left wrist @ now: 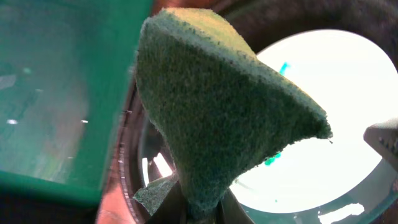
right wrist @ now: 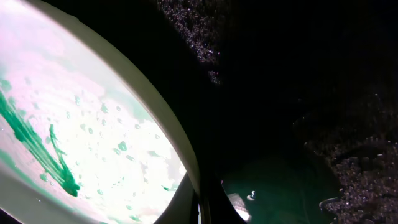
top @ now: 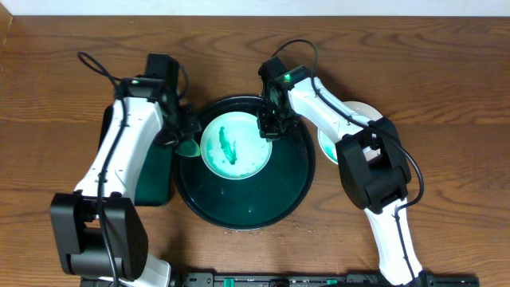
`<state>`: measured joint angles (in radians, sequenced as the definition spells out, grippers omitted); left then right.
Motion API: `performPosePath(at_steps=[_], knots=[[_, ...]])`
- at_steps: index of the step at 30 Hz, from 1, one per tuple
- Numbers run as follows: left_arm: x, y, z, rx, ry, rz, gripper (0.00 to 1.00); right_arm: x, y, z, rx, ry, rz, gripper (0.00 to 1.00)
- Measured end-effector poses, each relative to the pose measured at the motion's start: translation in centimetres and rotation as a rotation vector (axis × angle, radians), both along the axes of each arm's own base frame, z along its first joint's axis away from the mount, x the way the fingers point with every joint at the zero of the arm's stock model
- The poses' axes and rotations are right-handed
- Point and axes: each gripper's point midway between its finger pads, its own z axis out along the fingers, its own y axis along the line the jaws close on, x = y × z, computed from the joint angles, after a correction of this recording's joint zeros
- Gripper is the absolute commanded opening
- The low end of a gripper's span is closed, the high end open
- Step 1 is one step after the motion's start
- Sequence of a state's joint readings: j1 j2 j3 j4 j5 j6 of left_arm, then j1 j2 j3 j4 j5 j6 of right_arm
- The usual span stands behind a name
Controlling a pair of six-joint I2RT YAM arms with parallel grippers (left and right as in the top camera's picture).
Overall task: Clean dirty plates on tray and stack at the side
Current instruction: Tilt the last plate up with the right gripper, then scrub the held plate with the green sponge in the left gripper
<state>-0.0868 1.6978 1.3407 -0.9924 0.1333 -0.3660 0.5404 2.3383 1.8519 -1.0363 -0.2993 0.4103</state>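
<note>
One plate (top: 247, 155) is left on the tray (top: 295, 187). It sits in the far-left part of the tray, face up, with the green smear (top: 226, 147) unwiped.

- Smear: lies left of the plate's centre. Its long axis runs roughly far to near.
- Side stack (top: 328, 145): white plate on the worktop (top: 446, 96) just right of the tray. It is mostly hidden under the right arm, so I cannot count the plates.
- Right gripper (top: 268, 127): at the plate's far-right rim. In the wrist view the rim runs straight in between the fingers, which stand close together. I read this as a narrow pinch on the rim that steadies the plate, though the contact itself is in shadow.
- Left gripper (top: 185, 134): closed on a green sponge (top: 188, 148), which is folded and sticks out past the fingertips. It hovers over the tray's left rim, between the small green tray (top: 155, 175) and the plate. The sponge does not appear to touch the plate yet.

Key relation: the smear lies to the right of the sponge, just past the plate's left rim. The left arm is the nearer one and carries the wiping tool.

Judgement: the wipe has not started. The next move calls for a short reach rightward and down. Strokes along the far-near line would follow the smear. Pressure toward the right would push the plate into the held rim, not away from it.
</note>
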Motion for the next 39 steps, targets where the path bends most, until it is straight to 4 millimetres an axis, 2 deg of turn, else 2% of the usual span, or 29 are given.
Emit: performPosePath(at_steps=[8, 12, 17, 25, 31, 35, 39], knots=[[0.8, -4.0, -0.2, -0.012, -0.054, -0.105, 0.07, 0.0, 0.0, 0.0, 0.001, 0.0, 0.0, 0.01], [0.6, -5.5, -1.9, -0.015, -0.009, -0.13, 0.07, 0.0, 0.0, 0.0, 0.001, 0.0, 0.0, 0.01], [0.1, -5.7, -4.7, -0.006, 0.076, -0.126, 0.07, 0.0, 0.0, 0.0, 0.001, 0.0, 0.0, 0.01], [-0.3, -5.8, -7.0, 0.003, 0.142, -0.129, 0.07, 0.0, 0.0, 0.0, 0.001, -0.001, 0.0, 0.01], [-0.4, -6.8, -9.0, 0.008, 0.173, -0.154, 0.07, 0.0, 0.0, 0.0, 0.001, -0.001, 0.0, 0.01], [-0.4, -7.4, -9.3, -0.009, 0.181, -0.172, 0.07, 0.0, 0.0, 0.0, 0.001, -0.001, 0.0, 0.01], [-0.3, -8.6, -9.2, -0.113, 0.179, -0.237, 0.07, 0.0, 0.0, 0.0, 0.001, -0.001, 0.0, 0.01]])
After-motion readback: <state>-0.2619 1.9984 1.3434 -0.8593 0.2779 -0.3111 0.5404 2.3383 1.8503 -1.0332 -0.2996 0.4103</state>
